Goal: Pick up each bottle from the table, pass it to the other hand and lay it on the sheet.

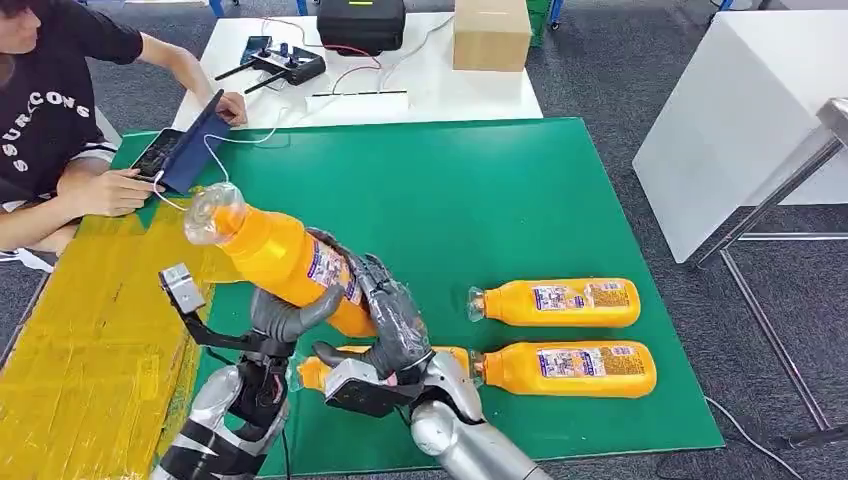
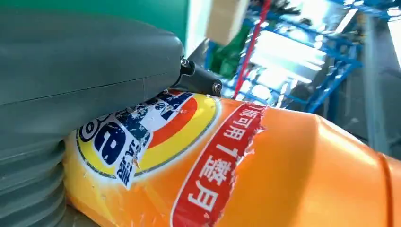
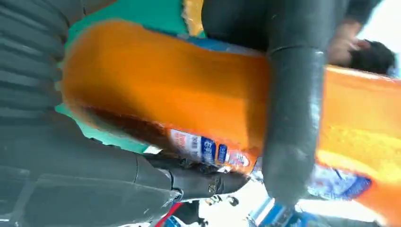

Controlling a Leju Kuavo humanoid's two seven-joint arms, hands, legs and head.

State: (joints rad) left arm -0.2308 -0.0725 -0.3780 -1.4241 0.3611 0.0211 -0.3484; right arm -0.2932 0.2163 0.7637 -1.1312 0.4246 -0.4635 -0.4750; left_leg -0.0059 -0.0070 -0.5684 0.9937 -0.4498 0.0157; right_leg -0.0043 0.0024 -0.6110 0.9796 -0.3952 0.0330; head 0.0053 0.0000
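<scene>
Both silver arms rise from the bottom centre of the head view and meet on one orange bottle, held tilted in mid-air, its neck toward the upper left. Green mat fills the middle of the frame; the yellow sheet covers the lower left, below and left of the held bottle. A person sits at upper left with a tablet.

Right hand: dark fingers wrapped around the bottle's lower body, clamped on it. Left hand: thumb and fingers curled under and against the same bottle from the left; judged to be gripping too, so the pass is mid-way. Left wrist view confirms the label pressed tight against the hand's cover.

Two more bottles lie flat at right centre, an upper one and a lower one, close together; a third lies partly hidden behind the hands.

Step advice: the left grasp should be firm before the right lets go. The body looks slick, and a tilted bottle may slide neck-first.
</scene>
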